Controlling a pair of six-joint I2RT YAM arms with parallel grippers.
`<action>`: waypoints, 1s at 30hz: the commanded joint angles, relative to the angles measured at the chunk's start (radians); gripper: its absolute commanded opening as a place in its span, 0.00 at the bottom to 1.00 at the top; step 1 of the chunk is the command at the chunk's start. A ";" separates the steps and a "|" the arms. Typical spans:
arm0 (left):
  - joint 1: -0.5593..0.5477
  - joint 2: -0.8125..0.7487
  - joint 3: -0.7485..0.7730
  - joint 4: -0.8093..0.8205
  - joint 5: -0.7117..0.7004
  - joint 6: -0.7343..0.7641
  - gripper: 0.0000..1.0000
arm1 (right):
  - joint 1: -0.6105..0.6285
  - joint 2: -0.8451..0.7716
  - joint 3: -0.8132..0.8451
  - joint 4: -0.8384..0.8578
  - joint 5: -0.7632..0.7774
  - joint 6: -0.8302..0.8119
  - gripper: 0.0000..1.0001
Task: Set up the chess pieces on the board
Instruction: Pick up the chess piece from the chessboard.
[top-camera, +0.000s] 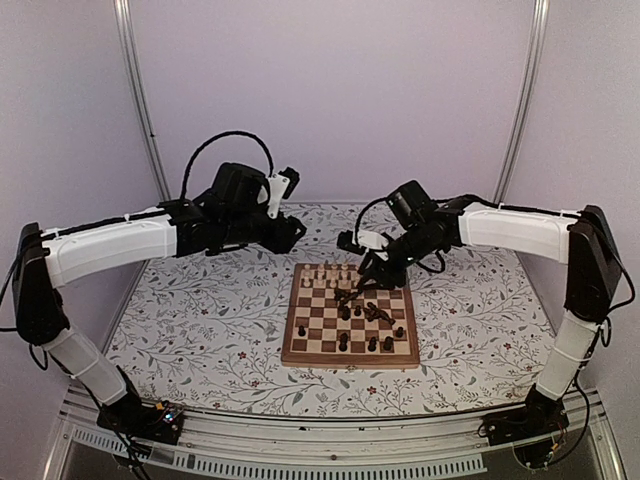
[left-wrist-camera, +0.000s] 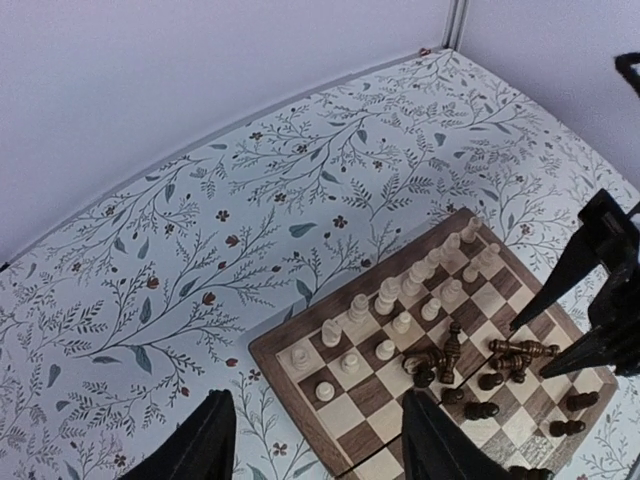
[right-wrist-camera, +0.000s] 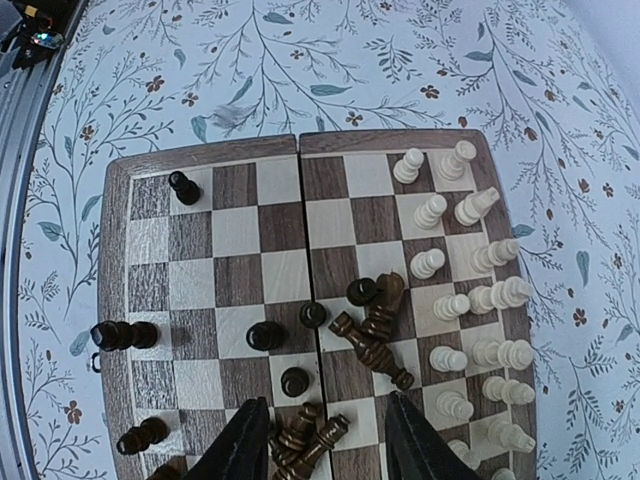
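Observation:
The board (top-camera: 350, 362) lies at the middle of the table. Pale chess pieces (right-wrist-camera: 480, 300) stand in two rows along its far side (top-camera: 330, 272). Dark chess pieces are scattered: a few pawns (right-wrist-camera: 265, 335) stand, while others lie tipped over near the centre (right-wrist-camera: 375, 340). My right gripper (right-wrist-camera: 325, 450) hangs open low over the board, its fingers either side of a small heap of fallen dark pieces (right-wrist-camera: 310, 440). My left gripper (left-wrist-camera: 325, 450) is open and holds nothing, raised above the board's pale-side corner (left-wrist-camera: 275, 365) and the table.
A floral-patterned cloth (top-camera: 200, 320) covers the table around the board. Pale walls and two metal poles (top-camera: 140, 100) close off the back. A lone dark pawn (right-wrist-camera: 183, 186) stands close to a near corner of the board. The right arm's fingers (left-wrist-camera: 585, 265) show in the left wrist view.

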 joint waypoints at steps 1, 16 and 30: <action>0.052 -0.053 -0.084 0.056 -0.014 -0.001 0.59 | 0.058 0.104 0.086 -0.050 -0.022 -0.001 0.42; 0.101 -0.053 -0.080 0.039 0.100 0.014 0.60 | 0.086 0.270 0.167 -0.112 0.034 0.011 0.40; 0.101 -0.044 -0.075 0.031 0.124 0.014 0.59 | 0.103 0.245 0.215 -0.172 0.006 0.005 0.11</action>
